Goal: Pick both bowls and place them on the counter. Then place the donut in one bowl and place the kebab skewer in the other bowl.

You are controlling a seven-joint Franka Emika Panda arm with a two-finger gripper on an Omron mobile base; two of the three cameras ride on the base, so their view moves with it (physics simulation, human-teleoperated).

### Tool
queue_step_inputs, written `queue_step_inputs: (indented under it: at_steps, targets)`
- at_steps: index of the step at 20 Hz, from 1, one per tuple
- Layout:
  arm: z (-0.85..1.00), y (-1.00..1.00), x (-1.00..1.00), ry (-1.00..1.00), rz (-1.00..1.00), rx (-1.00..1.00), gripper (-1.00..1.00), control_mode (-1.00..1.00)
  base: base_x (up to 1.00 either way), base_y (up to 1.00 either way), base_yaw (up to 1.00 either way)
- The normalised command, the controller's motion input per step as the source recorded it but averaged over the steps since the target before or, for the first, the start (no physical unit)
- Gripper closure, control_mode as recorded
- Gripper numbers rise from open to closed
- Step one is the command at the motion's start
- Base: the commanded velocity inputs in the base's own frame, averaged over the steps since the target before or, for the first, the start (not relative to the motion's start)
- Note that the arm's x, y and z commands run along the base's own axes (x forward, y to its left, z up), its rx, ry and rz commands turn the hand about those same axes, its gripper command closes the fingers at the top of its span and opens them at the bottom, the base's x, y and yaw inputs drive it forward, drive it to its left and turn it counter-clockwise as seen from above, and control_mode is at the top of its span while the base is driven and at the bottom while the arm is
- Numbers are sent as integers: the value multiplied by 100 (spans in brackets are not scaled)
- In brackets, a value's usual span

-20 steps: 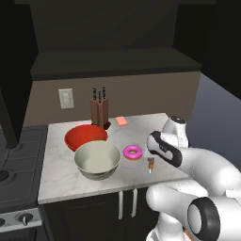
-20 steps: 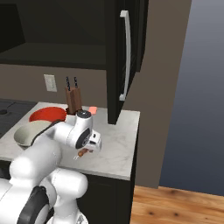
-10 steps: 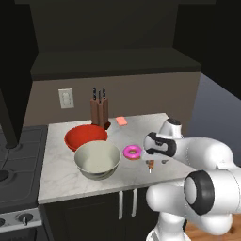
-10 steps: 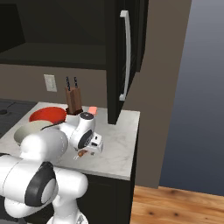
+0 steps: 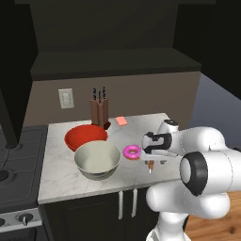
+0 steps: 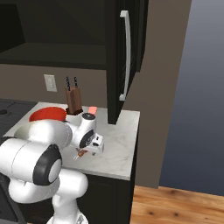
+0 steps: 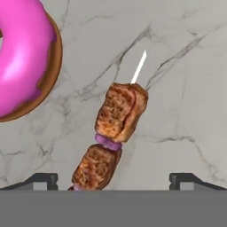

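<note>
The glossy red bowl [image 5: 86, 136] and the cream-grey bowl [image 5: 97, 160] stand side by side on the marble counter [image 5: 56, 175], the cream one nearer the front edge. Right of them lies the pink donut [image 5: 132, 151], and just beyond it the kebab skewer [image 5: 150, 164]. My gripper [image 5: 151, 159] hangs open right over the skewer. In the hand view the skewer [image 7: 116, 133] runs up the middle between my widely spread fingertips [image 7: 42, 179], which do not touch it, and the donut [image 7: 22, 57] fills the upper left corner. The red bowl [image 6: 47, 114] also shows behind my arm.
A knife block [image 5: 99, 111] and a small orange-pink block [image 5: 122, 121] stand at the back of the counter. The dark stove [image 5: 19, 160] adjoins it on the left. A dark wall cabinet with a silver handle [image 6: 127, 57] hangs above the counter.
My arm's elbow has swung up toward the counter while the hand stayed low over the skewer. Bowls, donut and skewer have not moved.
</note>
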Motion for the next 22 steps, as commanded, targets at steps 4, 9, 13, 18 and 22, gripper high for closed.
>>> queue_step_inputs:
  at_steps: [4, 9, 13, 18, 22]
  targets:
    - [-23, 0, 18, 5, 0, 0, -100, -100, 0, 0, 0]
    - [-15, 1, 19, 1, 0, 0, -100, -100, 0, 0, 0]
    - [-20, 1, 10, 0, 0, 0, -100, -100, 0, 0, 0]
    - [-32, 5, 1, 0, 0, 0, -100, -100, 0, 0, 0]
    - [-33, 10, 0, 0, 0, 0, 100, -100, 0, 0, 0]
